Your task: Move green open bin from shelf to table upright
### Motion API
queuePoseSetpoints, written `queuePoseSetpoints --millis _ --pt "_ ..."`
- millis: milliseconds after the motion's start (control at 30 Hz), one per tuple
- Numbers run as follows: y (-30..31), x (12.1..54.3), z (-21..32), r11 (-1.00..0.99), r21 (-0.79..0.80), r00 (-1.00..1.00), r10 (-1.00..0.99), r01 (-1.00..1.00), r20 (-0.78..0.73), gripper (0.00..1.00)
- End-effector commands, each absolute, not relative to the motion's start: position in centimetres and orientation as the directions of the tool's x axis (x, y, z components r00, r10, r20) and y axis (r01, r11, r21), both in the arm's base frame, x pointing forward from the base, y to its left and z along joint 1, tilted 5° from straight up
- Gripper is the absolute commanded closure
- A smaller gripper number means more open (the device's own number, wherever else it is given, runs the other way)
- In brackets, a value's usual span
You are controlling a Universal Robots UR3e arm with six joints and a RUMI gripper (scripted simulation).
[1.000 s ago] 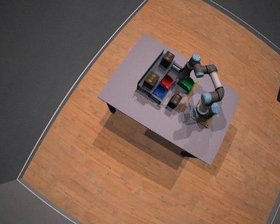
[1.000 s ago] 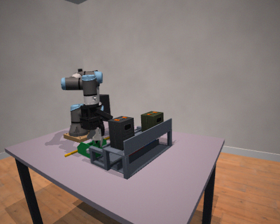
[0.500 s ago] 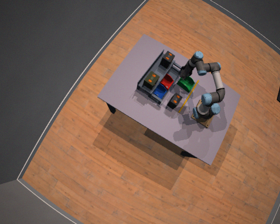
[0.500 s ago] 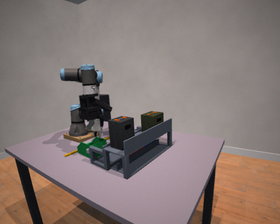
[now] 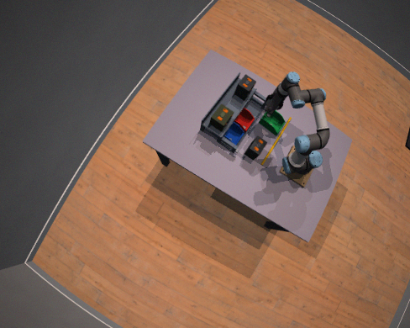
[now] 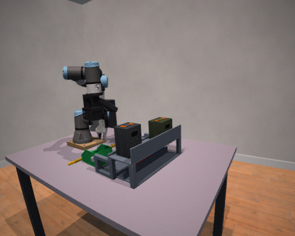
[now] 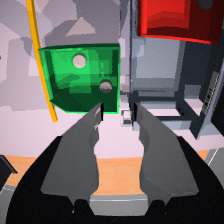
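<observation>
The green bin stands upright on the table, between the grey shelf and a yellow bar. Two round greyish parts lie in it, one pale and one darker. A small light-grey part lies outside the bin, in the gap beside the shelf. My gripper is partly open and empty, above the bin's side near the shelf. The fingers do not touch the bin.
A red bin and a blue bin sit on the shelf. A dark box and an olive box stand higher on it. Another dark box stands on the table near the yellow bar.
</observation>
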State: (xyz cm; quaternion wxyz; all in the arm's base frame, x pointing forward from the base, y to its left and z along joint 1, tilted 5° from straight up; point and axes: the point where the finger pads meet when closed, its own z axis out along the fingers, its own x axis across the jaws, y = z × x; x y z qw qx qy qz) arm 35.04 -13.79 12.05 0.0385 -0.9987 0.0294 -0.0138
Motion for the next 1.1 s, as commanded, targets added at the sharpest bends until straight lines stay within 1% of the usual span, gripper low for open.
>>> queuePoseSetpoints --millis 0,1067 --pt "-13.9 35.1 12.7 -0.995 -0.079 0.998 -0.059 -0.057 0.023 0.8" --pt "-13.8 35.1 11.2 -0.995 -0.079 0.998 -0.059 -0.057 0.023 0.8"
